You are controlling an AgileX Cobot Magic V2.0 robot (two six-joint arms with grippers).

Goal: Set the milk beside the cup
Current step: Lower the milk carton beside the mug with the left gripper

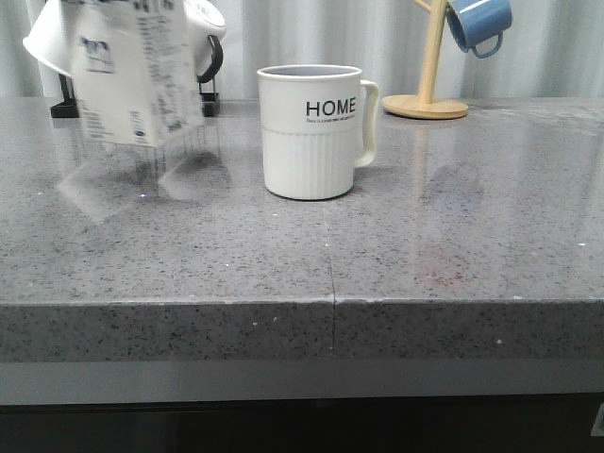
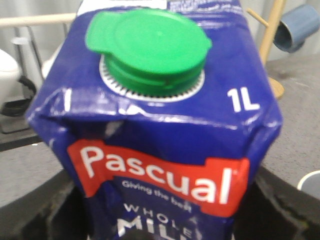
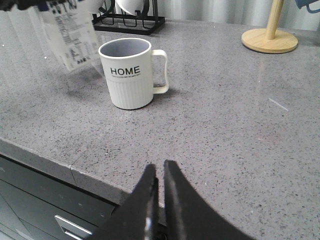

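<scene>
**Operator:** Currently, which step is in hand?

**Technician:** Transport, by my reading. The milk (image 1: 132, 75) hangs blurred and tilted at the upper left of the front view, its base clear of the desk (image 1: 425, 245). The cup (image 1: 311, 132) stands upright at centre frame, handle toward the right.

**Operator:** State of the jaws?

**Technician:** In the left wrist view the carton fills the frame, green cap (image 2: 147, 45) uppermost, with the dark bodies of the left gripper showing at the lower corners on both sides of it. The contact is hidden, but the carton is airborne, so I judge the left jaws are clamped on it. The right gripper (image 3: 159, 172) hovers well above the desk's front edge, jaws nearly together, holding nothing.

**Operator:** What does the next move call for?

**Technician:** Level the carton, then lower it onto the bare desk left of the cup, close beside it without touching. The black rack (image 3: 127, 20) and mug tree (image 1: 427, 94) stand behind, well apart. Release only once the base sits flat.
</scene>
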